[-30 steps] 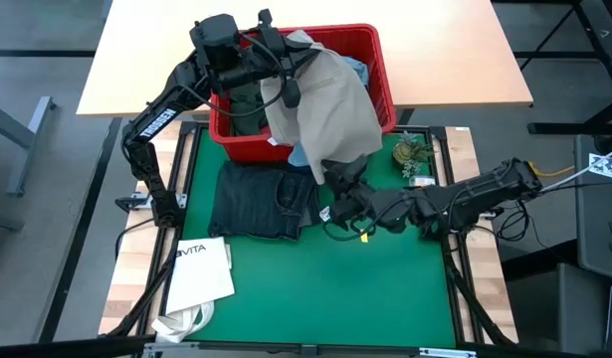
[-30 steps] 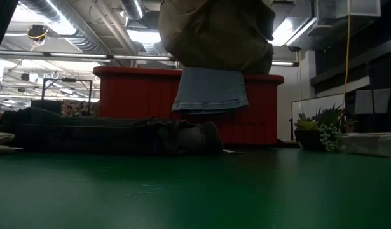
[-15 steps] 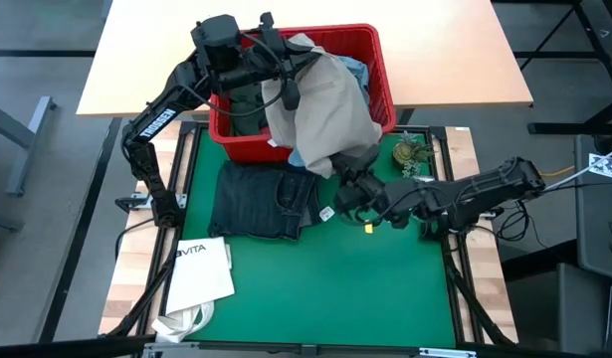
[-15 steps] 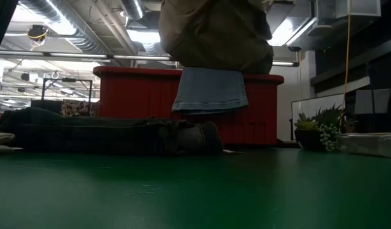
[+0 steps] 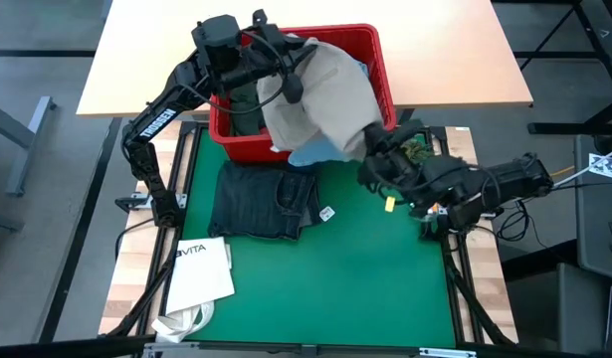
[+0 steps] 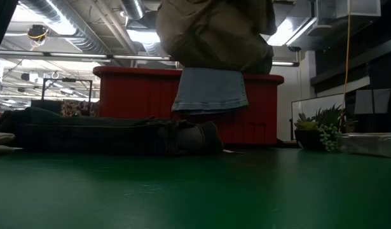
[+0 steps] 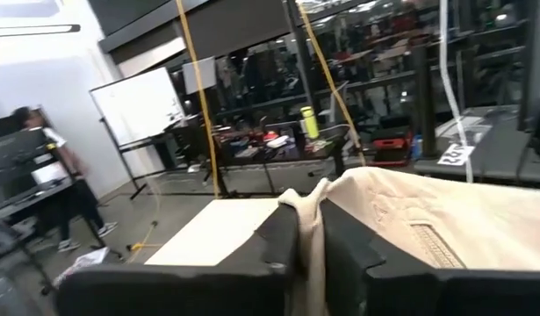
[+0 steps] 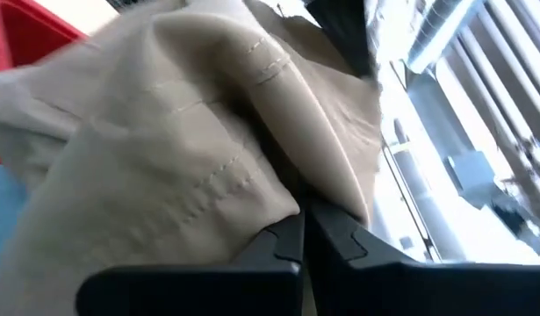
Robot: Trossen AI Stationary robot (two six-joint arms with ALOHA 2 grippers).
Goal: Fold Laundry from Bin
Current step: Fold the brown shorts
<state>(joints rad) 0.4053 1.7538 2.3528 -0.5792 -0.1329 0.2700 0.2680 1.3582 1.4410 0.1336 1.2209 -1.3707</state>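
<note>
Khaki trousers [image 5: 325,99] hang over the red bin [image 5: 383,70], both grippers' jaws clamped on them

Left end effector [image 5: 278,52] raised over the bin [image 5: 385,75], arm bent up from that side of the bench [image 5: 385,278], fingers [image 7: 283,250] pinched on the khaki trousers [image 5: 325,94]. Right end effector [image 5: 370,164] at the bin's front right corner, arm stretched low across, fingers [image 8: 283,246] clamped on the same trousers' lower edge.
</note>
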